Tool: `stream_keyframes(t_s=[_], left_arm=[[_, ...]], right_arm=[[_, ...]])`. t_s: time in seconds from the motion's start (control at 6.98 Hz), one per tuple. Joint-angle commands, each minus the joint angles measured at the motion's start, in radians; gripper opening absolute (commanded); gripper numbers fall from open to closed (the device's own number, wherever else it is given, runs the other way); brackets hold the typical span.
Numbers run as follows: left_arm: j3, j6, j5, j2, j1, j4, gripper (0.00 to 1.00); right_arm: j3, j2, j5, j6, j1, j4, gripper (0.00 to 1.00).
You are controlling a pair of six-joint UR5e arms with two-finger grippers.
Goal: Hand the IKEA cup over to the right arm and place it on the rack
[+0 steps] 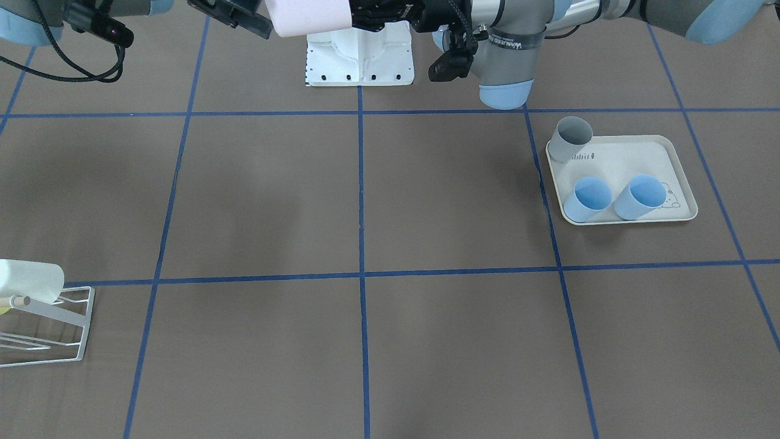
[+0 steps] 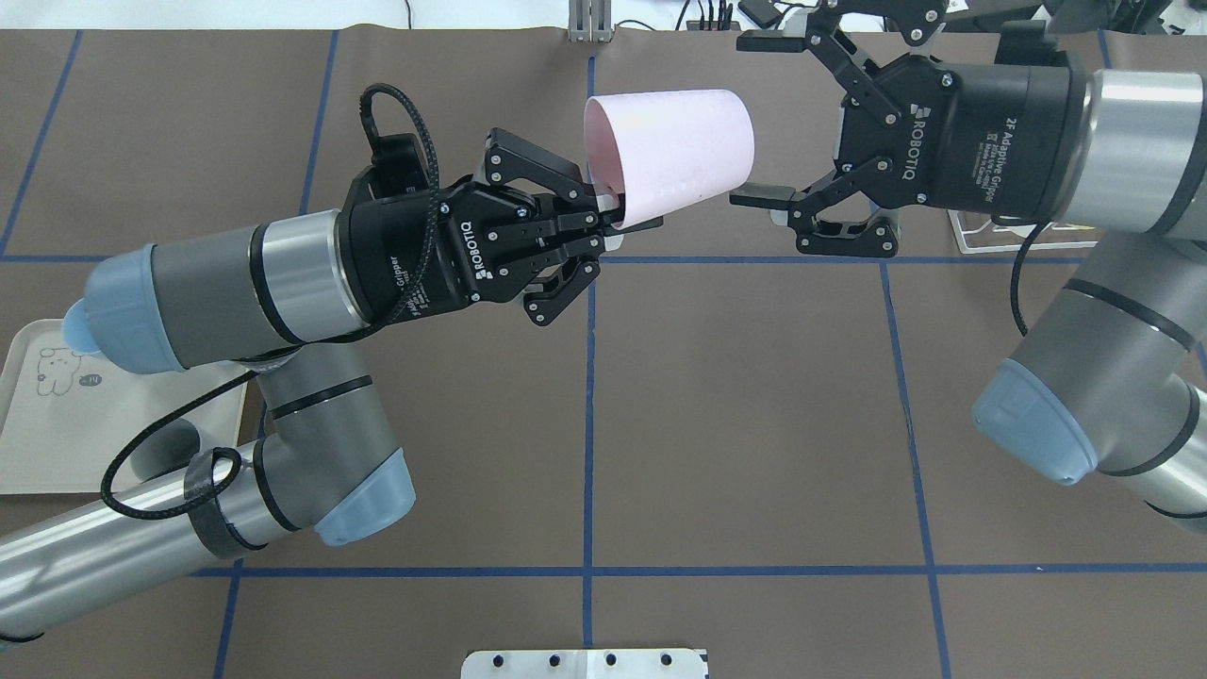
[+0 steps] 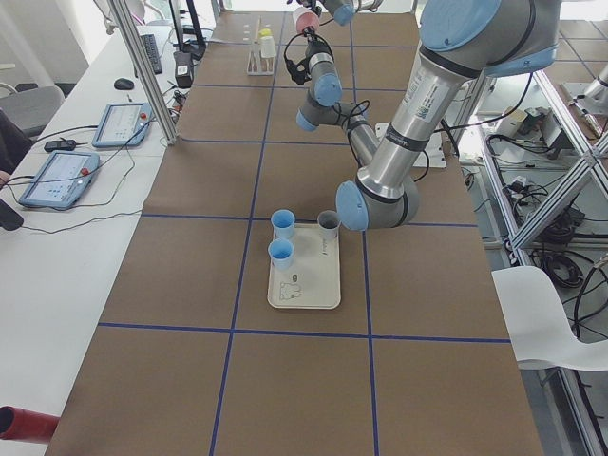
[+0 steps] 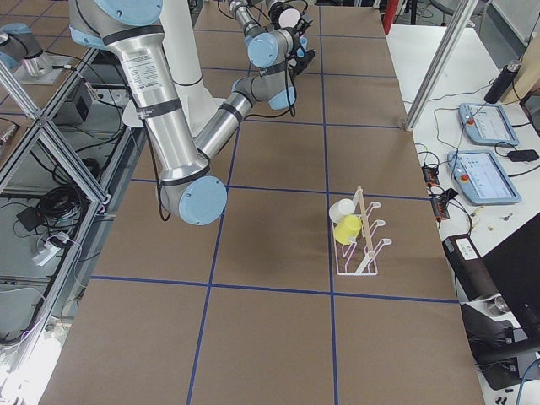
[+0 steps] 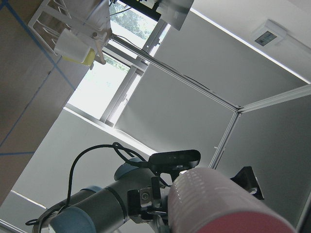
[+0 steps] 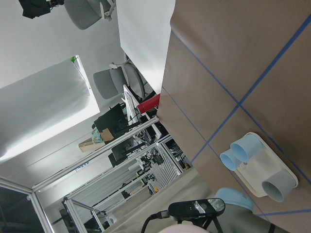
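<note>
The IKEA cup (image 2: pixel 674 156) is pale pink and lies on its side in the air above the table's middle line. My left gripper (image 2: pixel 622 215) is shut on its rim, one finger inside the mouth and one outside. My right gripper (image 2: pixel 762 118) is open, its fingertips (image 2: pixel 760 197) level with the cup's base and not touching it. The same cup (image 1: pixel 311 15) shows at the top of the front view. The white wire rack (image 4: pixel 361 240) stands far to the right and holds a white cup (image 4: pixel 342 211) and a yellow cup (image 4: pixel 348 229).
A cream tray (image 1: pixel 634 160) on the robot's left side holds two blue cups (image 1: pixel 588 198) and a grey cup (image 1: pixel 571 139). The robot's white base plate (image 1: pixel 359 58) sits at the table's near edge. Operator tablets (image 4: pixel 481 126) lie on a side bench beyond the rack.
</note>
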Motion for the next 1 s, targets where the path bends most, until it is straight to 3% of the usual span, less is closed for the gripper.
stream_keyframes(t_s=[0.0,0.57,0.72,0.86], left_arm=[[0.009,0.0,0.0,-0.014,0.001,0.004,0.0],[0.023,0.0,0.0,-0.031,0.009,0.005,0.0],[0.023,0.001,0.0,-0.031,0.012,0.005,0.0],[0.023,0.001,0.0,-0.031,0.012,0.005,0.0]], right_arm=[[0.004,0.001,0.0,0.0,-0.011,0.002,1.0],[0.007,0.001,-0.003,0.0,-0.016,0.003,0.97],[0.009,0.001,-0.003,0.0,-0.016,0.003,0.92],[0.009,0.001,-0.003,0.0,-0.016,0.003,0.72]])
